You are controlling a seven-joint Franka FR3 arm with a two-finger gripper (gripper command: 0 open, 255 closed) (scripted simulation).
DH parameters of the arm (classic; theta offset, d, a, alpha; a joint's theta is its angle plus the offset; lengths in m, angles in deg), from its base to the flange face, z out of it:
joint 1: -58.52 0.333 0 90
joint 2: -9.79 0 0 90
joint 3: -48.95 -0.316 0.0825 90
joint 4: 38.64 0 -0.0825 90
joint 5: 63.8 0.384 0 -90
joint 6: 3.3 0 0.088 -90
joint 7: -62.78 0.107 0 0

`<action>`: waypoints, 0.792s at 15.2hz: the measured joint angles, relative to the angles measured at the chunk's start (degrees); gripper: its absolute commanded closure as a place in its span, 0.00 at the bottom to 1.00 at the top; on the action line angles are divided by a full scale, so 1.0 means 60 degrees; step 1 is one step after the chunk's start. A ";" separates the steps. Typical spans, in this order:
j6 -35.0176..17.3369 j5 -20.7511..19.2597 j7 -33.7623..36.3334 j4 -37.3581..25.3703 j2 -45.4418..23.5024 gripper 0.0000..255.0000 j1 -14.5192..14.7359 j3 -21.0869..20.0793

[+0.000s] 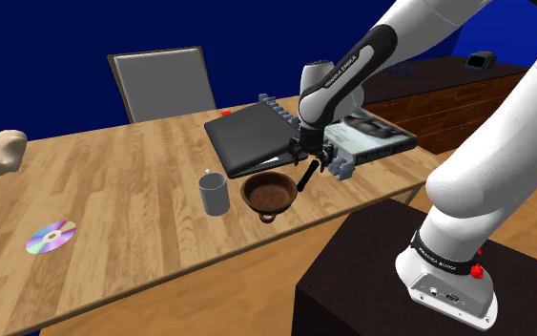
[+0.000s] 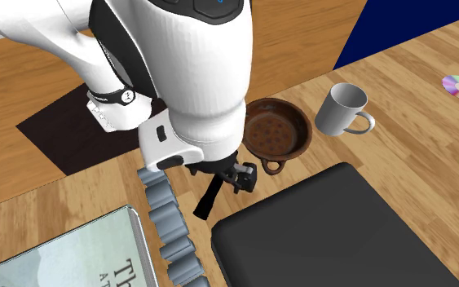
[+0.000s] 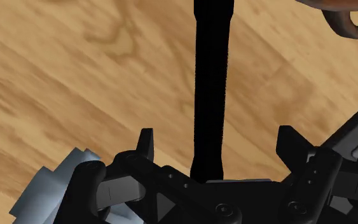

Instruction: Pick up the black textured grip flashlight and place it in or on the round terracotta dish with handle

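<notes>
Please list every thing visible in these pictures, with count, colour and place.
flashlight: 1, black, on table between the fingers, untouched
dish: 1, brown, beside mug
mug: 1, grey, on table
disc: 1, shiny, on table, shoulder view's left
slab: 1, dark grey, near dish
blocks: 1 row, blue-grey, between slab and book
book: 1, pale, beside blocks
chair: 1, grey, behind table
table: 1, brown wood, middle
cabinet: 1, brown, shoulder view's right
stand: 1, black, shoulder view's lower right
arm: 1, white, above table
fingers: 2, black, open
</notes>
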 measured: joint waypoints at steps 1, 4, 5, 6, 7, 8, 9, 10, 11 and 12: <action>-0.0159 -0.0055 0.0079 0.0016 -0.0150 0.00 -0.0014 -0.0022; -0.0662 -0.0220 0.0209 0.0130 -0.0556 0.00 -0.0064 -0.0042; -0.0760 -0.0259 0.0238 0.0145 -0.0642 0.00 -0.0072 -0.0047; -0.0815 -0.0288 0.0254 0.0138 -0.0703 0.00 -0.0080 -0.0046; -0.0839 -0.0298 0.0264 0.0139 -0.0726 0.00 -0.0081 -0.0048; -0.0856 -0.0304 0.0269 0.0143 -0.0738 0.00 -0.0082 -0.0049; -0.0866 -0.0308 0.0273 0.0145 -0.0745 0.00 -0.0082 -0.0050; -0.0870 -0.0309 0.0274 0.0145 -0.0748 0.00 -0.0082 -0.0050; -0.0872 -0.0310 0.0275 0.0145 -0.0750 0.00 -0.0082 -0.0050; -0.0872 -0.0310 0.0275 0.0145 -0.0750 1.00 -0.0082 -0.0050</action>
